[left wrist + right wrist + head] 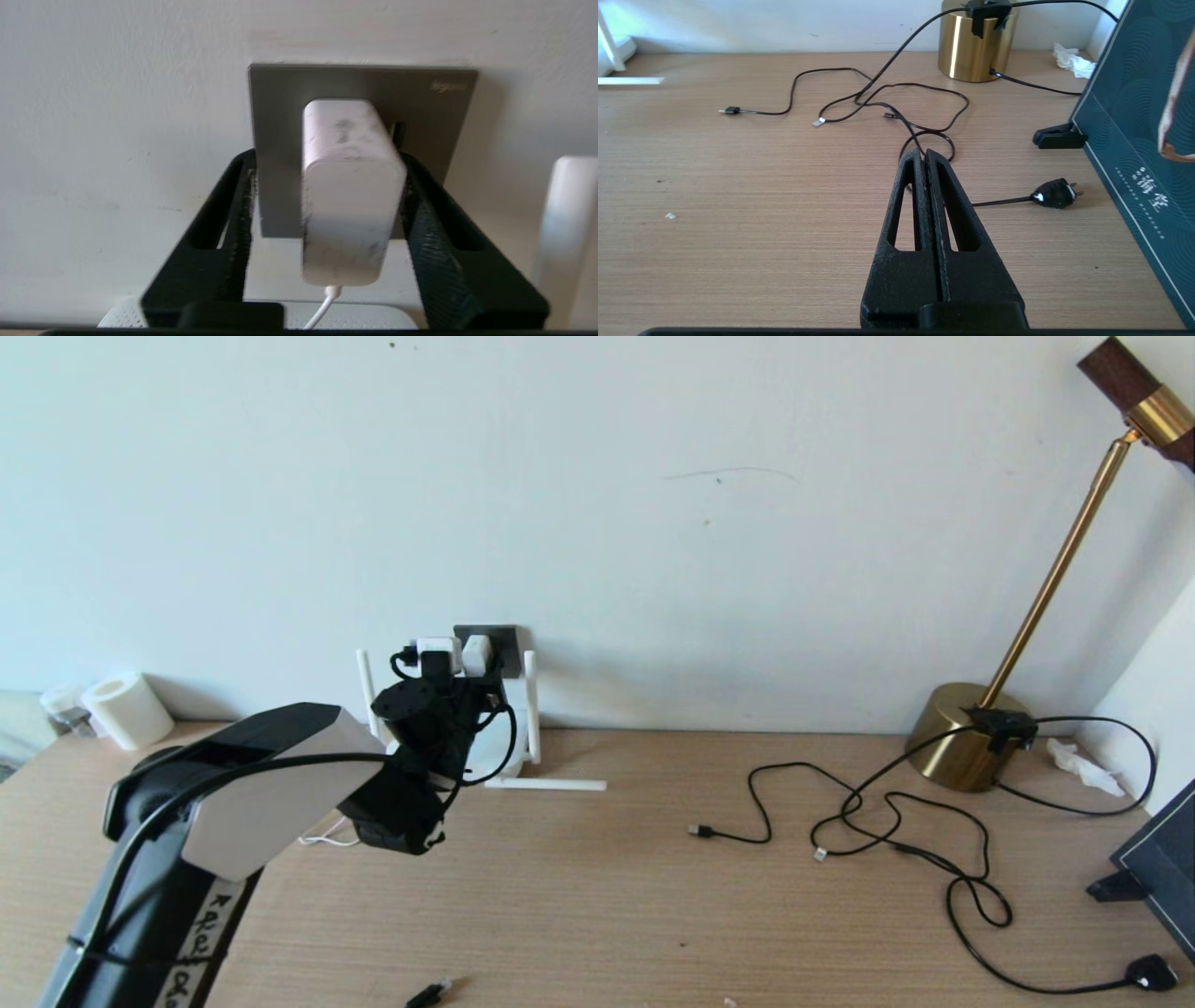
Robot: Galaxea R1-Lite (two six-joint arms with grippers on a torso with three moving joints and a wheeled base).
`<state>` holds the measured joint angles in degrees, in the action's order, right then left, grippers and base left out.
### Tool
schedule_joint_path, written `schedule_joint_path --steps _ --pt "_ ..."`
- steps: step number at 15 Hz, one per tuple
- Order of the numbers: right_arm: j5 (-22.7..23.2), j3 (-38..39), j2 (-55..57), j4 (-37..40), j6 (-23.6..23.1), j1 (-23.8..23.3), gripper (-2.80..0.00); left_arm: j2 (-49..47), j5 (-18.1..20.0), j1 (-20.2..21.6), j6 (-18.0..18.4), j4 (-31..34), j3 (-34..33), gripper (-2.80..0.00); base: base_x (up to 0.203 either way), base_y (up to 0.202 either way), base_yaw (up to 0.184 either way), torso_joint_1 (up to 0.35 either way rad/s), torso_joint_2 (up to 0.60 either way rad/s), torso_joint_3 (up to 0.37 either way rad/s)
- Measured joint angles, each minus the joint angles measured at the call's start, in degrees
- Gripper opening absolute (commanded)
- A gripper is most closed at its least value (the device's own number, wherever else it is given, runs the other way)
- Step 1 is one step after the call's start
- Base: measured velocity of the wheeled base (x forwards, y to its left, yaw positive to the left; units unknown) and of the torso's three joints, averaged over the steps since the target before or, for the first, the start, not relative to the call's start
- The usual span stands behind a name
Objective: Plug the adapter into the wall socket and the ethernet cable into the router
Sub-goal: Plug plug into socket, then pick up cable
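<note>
The left gripper (327,161) stands with fingers apart around the small white cube-shaped adapter (348,191), which sits against the dark grey square wall socket (280,116) ahead; the right gripper (924,156) rests pressed together.

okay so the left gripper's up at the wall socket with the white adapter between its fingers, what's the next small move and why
Probably draw the left gripper straight back from the wall socket. The adapter already sits against the plate and the fingers stand open around it. The ethernet cable still lies unplugged at the table's near edge.

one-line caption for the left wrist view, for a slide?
Left gripper open around the white adapter, which sits against the grey wall socket.
</note>
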<state>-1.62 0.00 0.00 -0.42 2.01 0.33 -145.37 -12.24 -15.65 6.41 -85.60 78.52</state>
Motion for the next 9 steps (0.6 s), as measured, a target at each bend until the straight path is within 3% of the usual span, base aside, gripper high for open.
schedule_joint_path --steps 5,9 --pt "-0.02 0.0 0.0 0.01 0.0 0.0 -2.8 0.77 -0.05 -0.02 -0.02 -0.19 -1.13 0.0 0.0 0.0 0.0 0.0 0.0 0.0" --pt "-0.02 0.0 0.0 0.01 0.0 0.0 -2.8 3.46 0.34 -0.3 -0.07 -1.3 -6.86 0.0 0.0 0.0 0.0 0.0 0.0 0.0"
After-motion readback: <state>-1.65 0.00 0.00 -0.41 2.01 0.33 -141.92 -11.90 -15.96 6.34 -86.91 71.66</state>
